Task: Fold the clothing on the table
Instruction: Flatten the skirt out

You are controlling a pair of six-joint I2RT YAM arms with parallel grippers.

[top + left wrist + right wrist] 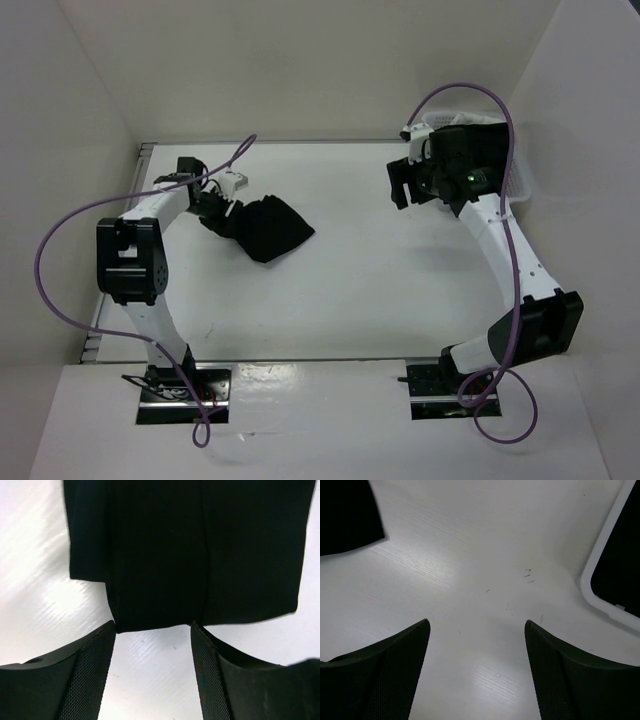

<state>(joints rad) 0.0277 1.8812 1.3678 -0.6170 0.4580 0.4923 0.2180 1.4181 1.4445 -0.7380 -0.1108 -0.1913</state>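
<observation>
Left gripper (214,204): jaws stand apart, nothing between them but bare white table (400,290). In the left wrist view the two dark mesh-faced fingers (95,670) flank a strip of tabletop (40,605), and the near edge of the clothing (200,545) lies just ahead of the fingertips, at about the line of the tips, not pinched. The fabric spreads forward from the tool, with a straight fold or seam running away from the right-hand finger. From above, the clothing (268,228) is a compact, roughly diamond-shaped black bundle lying flat on the left half of the table, directly in front of the left gripper and well apart from the right one. Right gripper (400,186): jaws wide, holding nothing. The right wrist view shows only scuffed tabletop (470,555) between its fingers (395,670). A black corner of the clothing (345,515) sits ahead and to the tool's left. A white rim with a dark inside (600,580) sits ahead and to its right. A white mesh basket (437,122) lies behind the right wrist.
</observation>
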